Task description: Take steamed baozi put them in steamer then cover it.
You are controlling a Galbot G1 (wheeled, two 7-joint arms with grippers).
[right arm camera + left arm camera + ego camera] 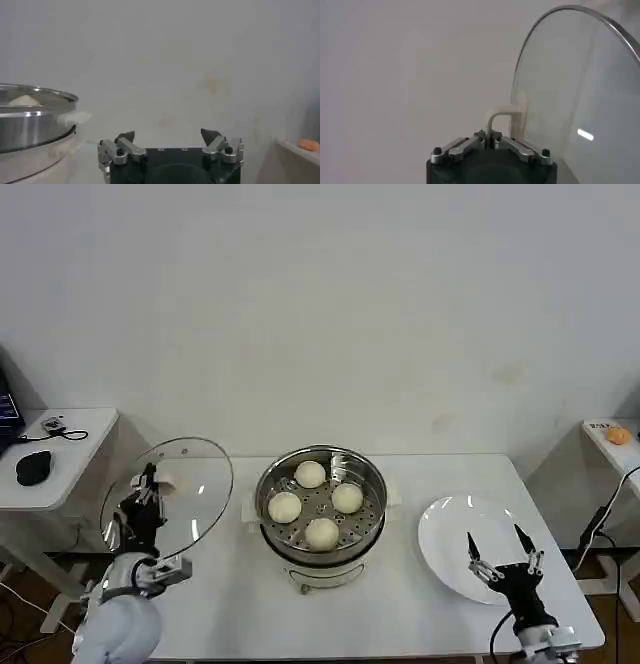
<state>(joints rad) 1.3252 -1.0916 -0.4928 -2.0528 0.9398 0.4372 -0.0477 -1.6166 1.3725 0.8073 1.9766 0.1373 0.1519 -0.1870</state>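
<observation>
Several cream-white steamed baozi [321, 502] lie on the perforated tray inside the shiny steel steamer [372, 521] at the table's middle. To its left, above the table's left edge, my left gripper [150, 481] holds the cover [190, 484] up on edge, shut on its pale cream handle [506, 120]. The glass disc [590, 100] stands tilted beside the fingers. My right gripper [498, 546] hangs open over the white plate, nothing between its fingertips; from its wrist I see the steamer's rim [35, 107] with one bun top [24, 100] showing.
A bare white plate [445, 529] sits right of the steamer. A side table with a black mouse [33, 466] stands at the far left, another with an orange object [618, 435] at the far right. Cables hang off the right edge.
</observation>
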